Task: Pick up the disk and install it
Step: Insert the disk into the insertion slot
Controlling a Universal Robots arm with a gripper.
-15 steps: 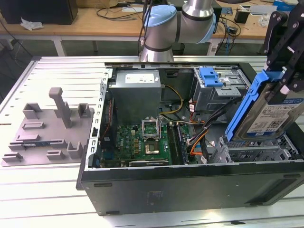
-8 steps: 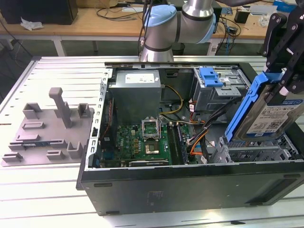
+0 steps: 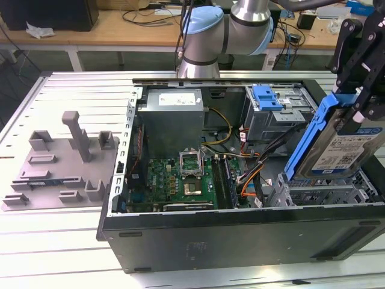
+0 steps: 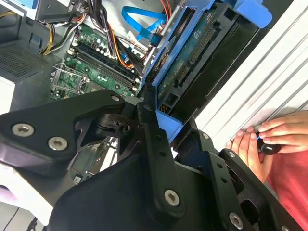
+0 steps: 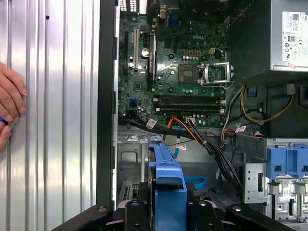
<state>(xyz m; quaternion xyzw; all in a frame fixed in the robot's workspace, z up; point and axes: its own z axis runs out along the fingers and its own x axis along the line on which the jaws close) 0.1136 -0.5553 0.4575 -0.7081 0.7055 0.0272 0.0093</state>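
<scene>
While my hand (image 3: 356, 114) clamps the disk (image 3: 340, 147) by its blue frame (image 3: 307, 141), it hangs tilted over the drive bay (image 3: 325, 192) at the exterior view's right end of the computer case (image 3: 240, 235) | best, I judge: level it, square frame to bay, avoid the cables (image 3: 264, 150).

The gripper (image 4: 168, 120) is clamping the disk (image 4: 199, 55) by one end of its blue carrier frame (image 4: 169, 129). The disk is turning its circuit-board side toward the camera. Beyond it, a green motherboard (image 4: 91, 62) is lying exposed, with a curved blue cable (image 4: 139, 19) looping near it. A person's hands (image 4: 269, 137) are resting on the ribbed metal table (image 4: 250, 82) and pinching a small dark object (image 4: 268, 149).
</scene>
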